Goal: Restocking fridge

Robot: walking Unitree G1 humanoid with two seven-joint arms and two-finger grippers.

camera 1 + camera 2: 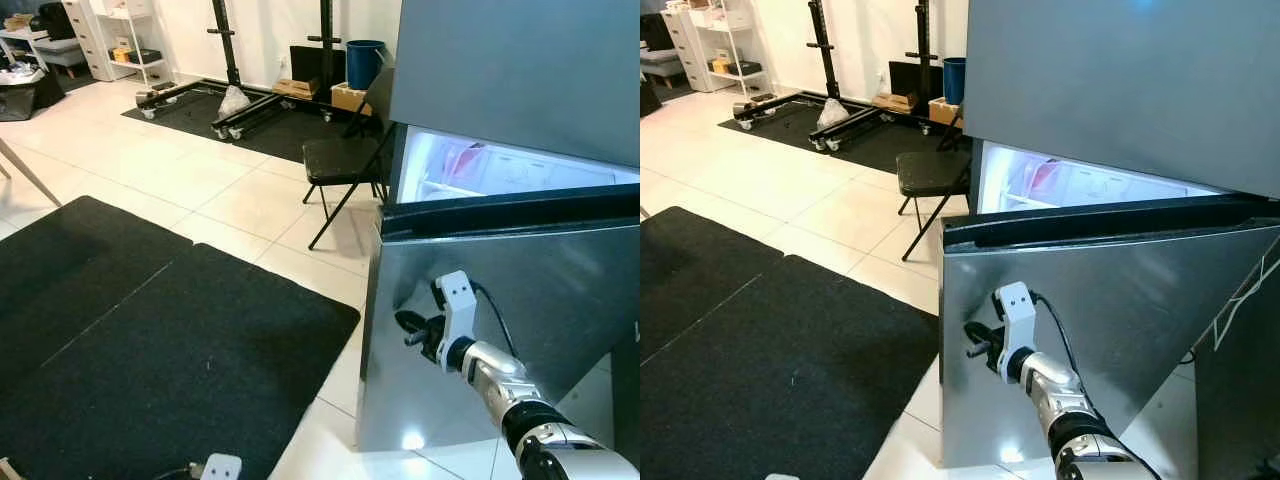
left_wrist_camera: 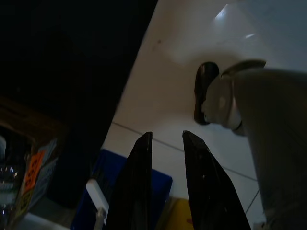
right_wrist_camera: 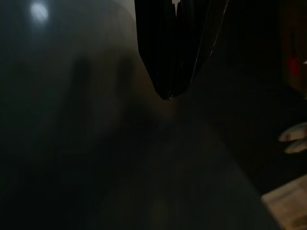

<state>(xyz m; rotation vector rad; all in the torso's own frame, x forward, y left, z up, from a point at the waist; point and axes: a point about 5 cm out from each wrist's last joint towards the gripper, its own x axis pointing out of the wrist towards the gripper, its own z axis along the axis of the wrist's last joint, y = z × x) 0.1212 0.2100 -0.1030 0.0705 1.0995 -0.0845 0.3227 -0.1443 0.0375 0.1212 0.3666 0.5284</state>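
Note:
The steel fridge door (image 1: 540,300) stands partly swung out, and a lit compartment (image 1: 500,172) with white shelves and something red (image 1: 464,158) shows above its top edge. The upper door (image 1: 520,70) is closed. My right gripper (image 1: 412,331) is shut, with its fingertips against the outer face of the open door near its left edge; nothing is held. In the right wrist view the two fingers (image 3: 168,57) meet at a point just off the dark steel. My left gripper (image 2: 165,139) hangs low over the floor tiles, open with nothing between the fingers.
A black folding chair (image 1: 345,160) stands just left of the fridge. Black mats (image 1: 150,340) cover the floor to my left. A rack and a blue bin (image 1: 363,62) stand at the back wall. Under my left gripper are a blue box (image 2: 158,187) and a bottle crate (image 2: 29,172).

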